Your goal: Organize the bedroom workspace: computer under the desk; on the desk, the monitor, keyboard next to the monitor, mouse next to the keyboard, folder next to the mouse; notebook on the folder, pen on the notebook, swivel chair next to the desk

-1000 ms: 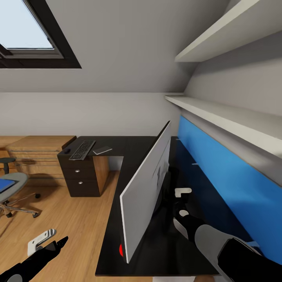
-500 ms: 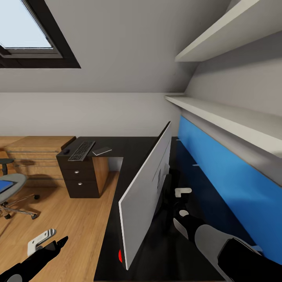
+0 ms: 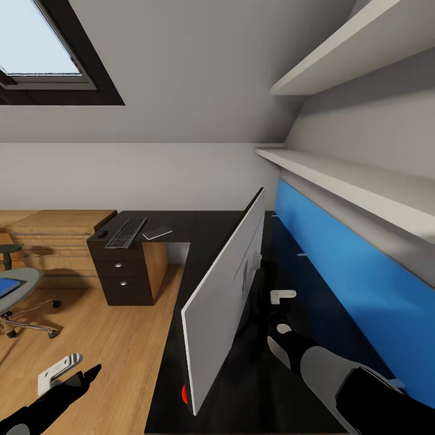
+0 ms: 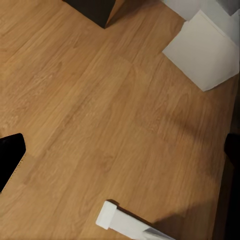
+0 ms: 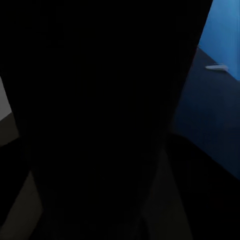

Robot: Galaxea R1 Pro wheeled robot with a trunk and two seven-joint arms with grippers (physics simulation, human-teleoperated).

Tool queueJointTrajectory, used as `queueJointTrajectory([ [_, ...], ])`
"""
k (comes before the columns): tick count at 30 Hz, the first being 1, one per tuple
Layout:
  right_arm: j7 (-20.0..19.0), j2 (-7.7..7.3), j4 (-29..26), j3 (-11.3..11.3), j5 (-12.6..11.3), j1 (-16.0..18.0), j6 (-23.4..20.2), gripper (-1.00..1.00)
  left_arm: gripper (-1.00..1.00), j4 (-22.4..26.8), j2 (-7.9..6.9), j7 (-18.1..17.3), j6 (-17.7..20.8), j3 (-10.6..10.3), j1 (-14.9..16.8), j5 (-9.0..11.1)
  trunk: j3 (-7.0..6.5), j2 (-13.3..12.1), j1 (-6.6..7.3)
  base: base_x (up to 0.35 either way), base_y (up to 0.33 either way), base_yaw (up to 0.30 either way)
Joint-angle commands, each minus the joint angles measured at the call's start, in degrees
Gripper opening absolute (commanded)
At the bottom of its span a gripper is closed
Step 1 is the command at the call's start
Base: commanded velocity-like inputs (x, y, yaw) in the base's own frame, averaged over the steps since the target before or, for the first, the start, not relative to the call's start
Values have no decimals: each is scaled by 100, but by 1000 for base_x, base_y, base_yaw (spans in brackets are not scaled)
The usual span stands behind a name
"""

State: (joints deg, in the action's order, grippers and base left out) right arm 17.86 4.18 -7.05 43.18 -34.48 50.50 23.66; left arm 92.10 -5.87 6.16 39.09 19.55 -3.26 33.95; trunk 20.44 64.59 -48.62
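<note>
The monitor (image 3: 225,302) stands on the desk (image 3: 199,232); right jaws (image 3: 279,311) reach behind it, grip unclear; left jaws (image 3: 66,374) spread wide.

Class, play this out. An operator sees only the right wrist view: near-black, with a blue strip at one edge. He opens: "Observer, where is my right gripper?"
Observer: The right gripper is behind the wide white-backed monitor, low by its stand, over the large black desk.
Operator: Where is the keyboard?
Observer: The long flat black keyboard lies at the desk's far end.
Operator: And the folder?
Observer: The flat bright blue folder lies on the grey swivel chair, away from the desk.
</note>
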Motion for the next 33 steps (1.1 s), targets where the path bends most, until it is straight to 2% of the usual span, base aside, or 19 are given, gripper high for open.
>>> queueJointTrajectory([
  [1, 7, 3, 2, 103, -33, 4, -2, -100, 100, 9, -2, 49, 21, 34, 0, 65, 6, 4, -1, 0, 0, 0],
  [2, 7, 3, 2, 103, -33, 4, -2, -100, 100, 11, -2, 40, 26, 126, 0, 67, 6, 4, -1, 0, 0, 0],
  [14, 7, 3, 2, 103, -33, 4, -7, -100, 100, 17, -35, 26, 51, 407, 0, 76, 6, 4, -1, 0, 0, 0],
  [18, 7, -2, 4, 103, -33, 4, -10, -100, 100, 33, -36, 21, 54, 664, 0, 81, 6, 4, -1, 0, 0, 0],
  [20, 7, -2, 5, 103, -33, 4, -11, -100, 100, 39, -36, 17, 54, 723, 0, 81, 6, 4, -1, 0, 0, 0],
  [33, 7, -40, 2, 103, -41, 4, -17, -100, 100, 62, -46, 3, 55, 865, 0, 85, 6, 4, -1, 0, 0, 0],
])
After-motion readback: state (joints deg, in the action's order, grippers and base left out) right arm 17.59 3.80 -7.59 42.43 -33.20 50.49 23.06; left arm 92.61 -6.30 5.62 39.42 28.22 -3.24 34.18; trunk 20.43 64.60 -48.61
